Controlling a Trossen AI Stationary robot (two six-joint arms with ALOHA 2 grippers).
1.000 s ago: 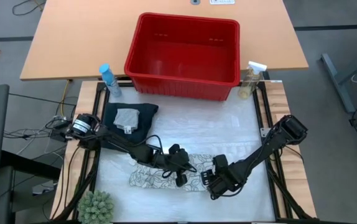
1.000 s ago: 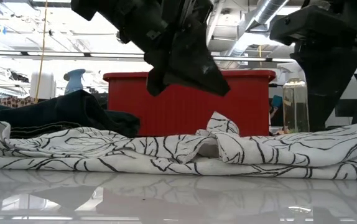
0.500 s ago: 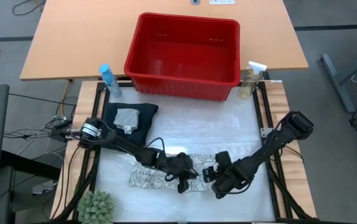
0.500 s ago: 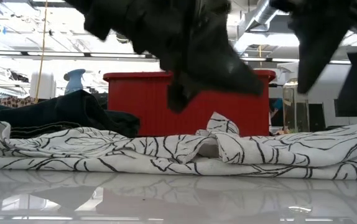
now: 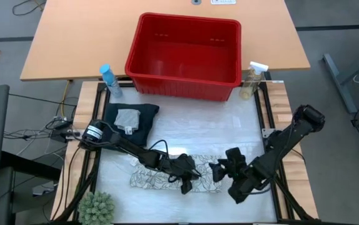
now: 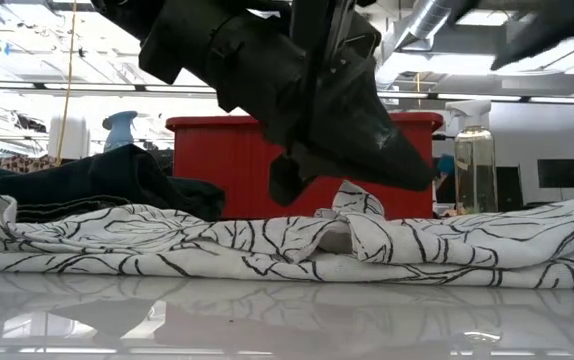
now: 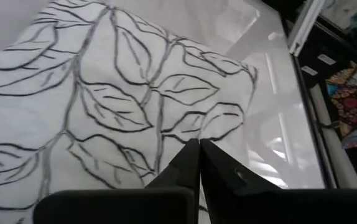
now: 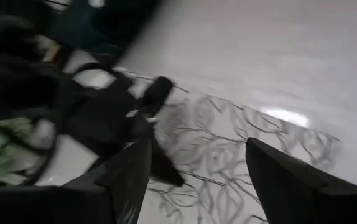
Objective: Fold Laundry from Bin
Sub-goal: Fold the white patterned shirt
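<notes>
The white leaf-print cloth (image 5: 157, 179) lies folded into a long strip on the white table, near the front edge. My left gripper (image 5: 186, 183) is shut and slants down just over the strip's middle (image 7: 104, 93); in the low view its tip (image 6: 285, 190) stands a little above the cloth (image 6: 267, 250). My right gripper (image 5: 221, 170) is open, raised over the strip's right end (image 8: 228, 143). The dark trousers (image 5: 143, 128) lie folded at the back left with the small grey cloth (image 5: 128, 119) on top. The red bin (image 5: 182, 87) stands behind.
A blue spray bottle (image 5: 109, 78) stands at the bin's left corner and a clear one (image 5: 252, 78) at its right. A green plant (image 5: 96, 209) sits at the front left corner. Bare white table lies between the strip and the bin.
My right gripper has risen off the cloth's right end, turning as it went; it stays open. My left gripper has sunk toward the strip's middle, tipping up to a flatter slant. The cloth has kept its shape.
</notes>
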